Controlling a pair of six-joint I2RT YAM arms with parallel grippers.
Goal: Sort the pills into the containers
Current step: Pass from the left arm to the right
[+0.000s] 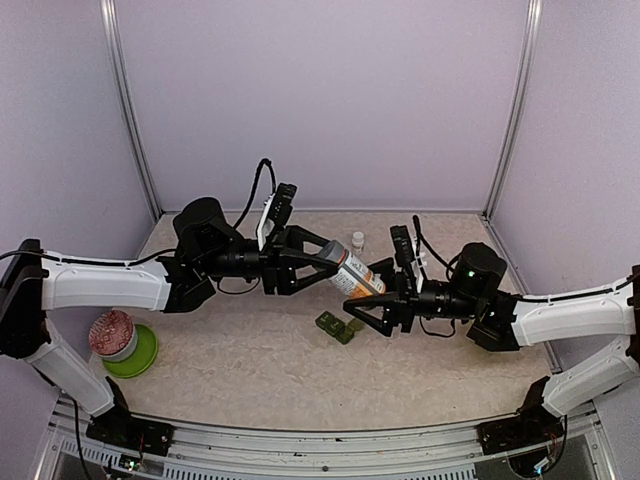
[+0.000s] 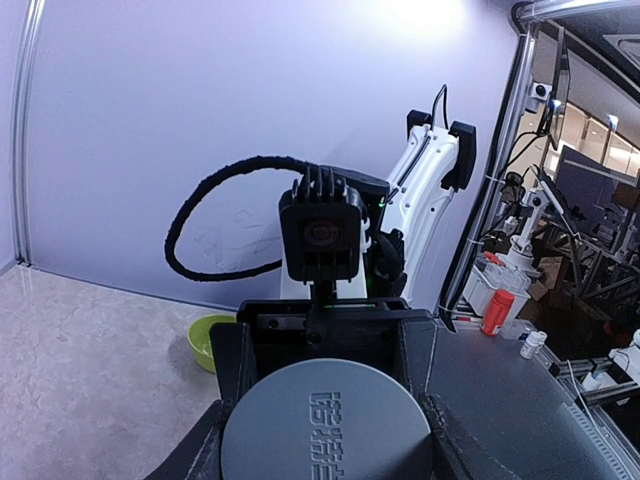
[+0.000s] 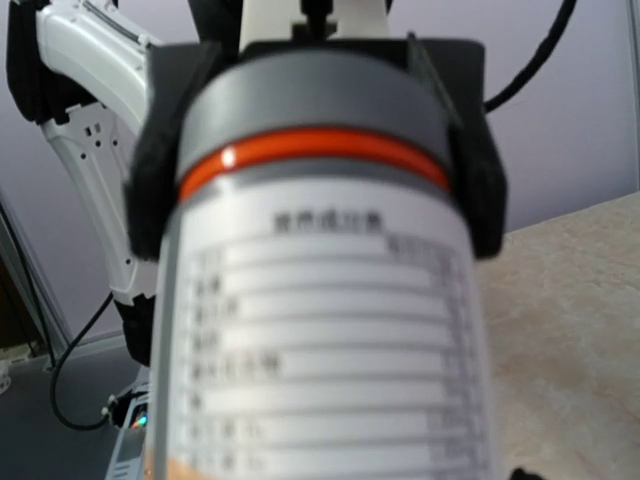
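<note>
A white-labelled pill bottle [image 1: 356, 276] with an orange ring and a grey cap hangs tilted in the air between both arms. My left gripper [image 1: 334, 263] is shut on its cap, which fills the left wrist view [image 2: 325, 425] between the black fingers [image 2: 225, 380]. My right gripper [image 1: 374, 297] is open around the bottle's body. The bottle fills the right wrist view [image 3: 325, 330] and hides my own fingers there. The dark olive-green pill box [image 1: 337, 327] lies on the table just below the bottle, untouched.
A small white bottle [image 1: 358, 241] stands behind the grippers. A lime-green bowl [image 1: 140, 357] holding a pink-topped round tub [image 1: 112, 335] sits at the left front. A lime-green bowl [image 2: 203, 340] also shows in the left wrist view. Purple walls enclose the table.
</note>
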